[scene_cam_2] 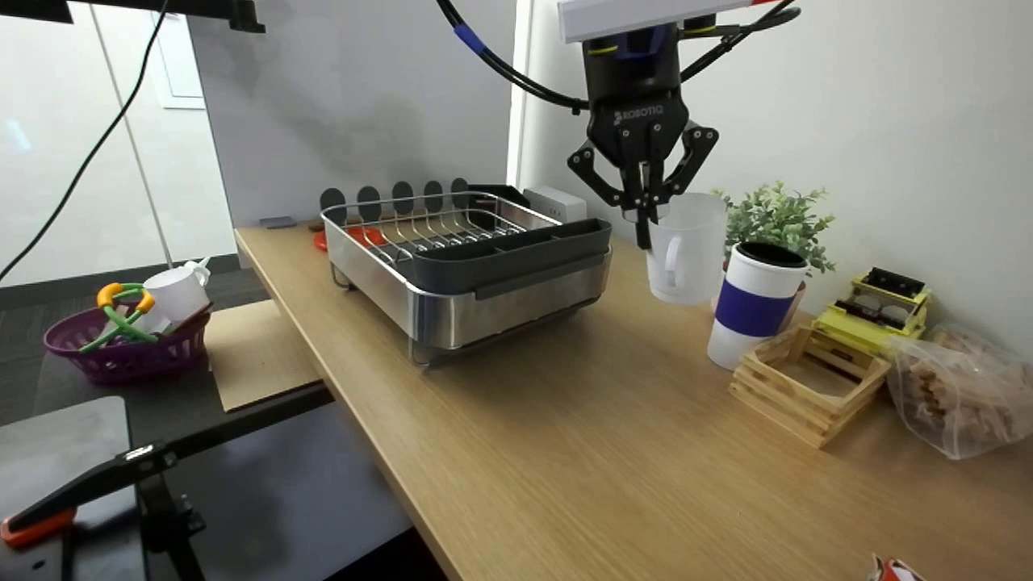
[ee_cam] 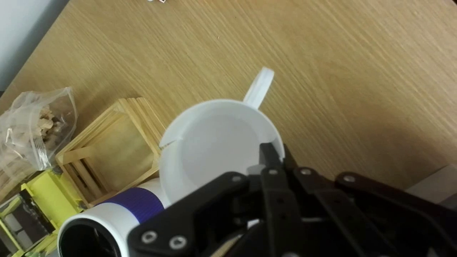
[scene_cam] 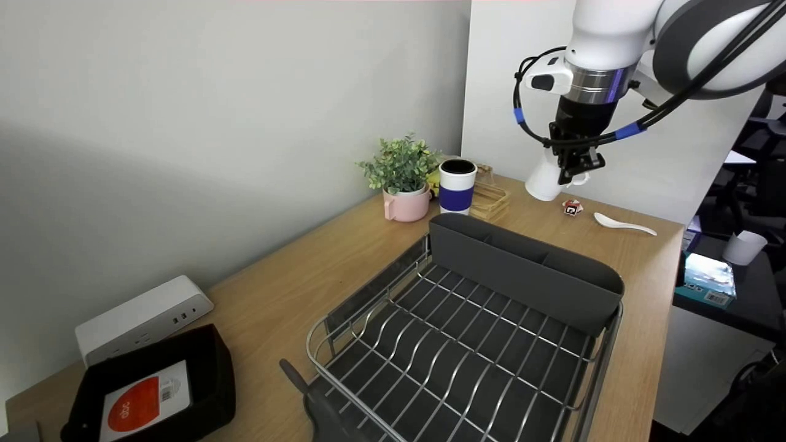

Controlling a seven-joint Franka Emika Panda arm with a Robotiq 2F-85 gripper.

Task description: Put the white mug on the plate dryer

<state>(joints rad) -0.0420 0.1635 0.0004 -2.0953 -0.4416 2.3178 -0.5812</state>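
Observation:
The white mug (scene_cam: 543,178) hangs in the air above the table, also seen in an exterior view (scene_cam_2: 690,254) and in the wrist view (ee_cam: 217,139). My gripper (scene_cam: 563,178) is shut on its rim, with one finger inside and one outside, as the wrist view (ee_cam: 280,155) shows. The handle sticks out to one side, free of the fingers. The mug looks somewhat tilted in an exterior view. The plate dryer (scene_cam: 522,279) stands on the table, apart from the mug; its metal side shows in an exterior view (scene_cam_2: 371,282). Its wire grid holds no dishes.
A white cup with a blue band (scene_cam_2: 750,311) stands close to the mug, beside a plant in a pink pot (scene_cam: 408,204) and a wooden crate (scene_cam_2: 807,391). A plastic bag (scene_cam_2: 960,395), white spoon (scene_cam: 623,225) and black tray (scene_cam: 218,387) also lie on the table.

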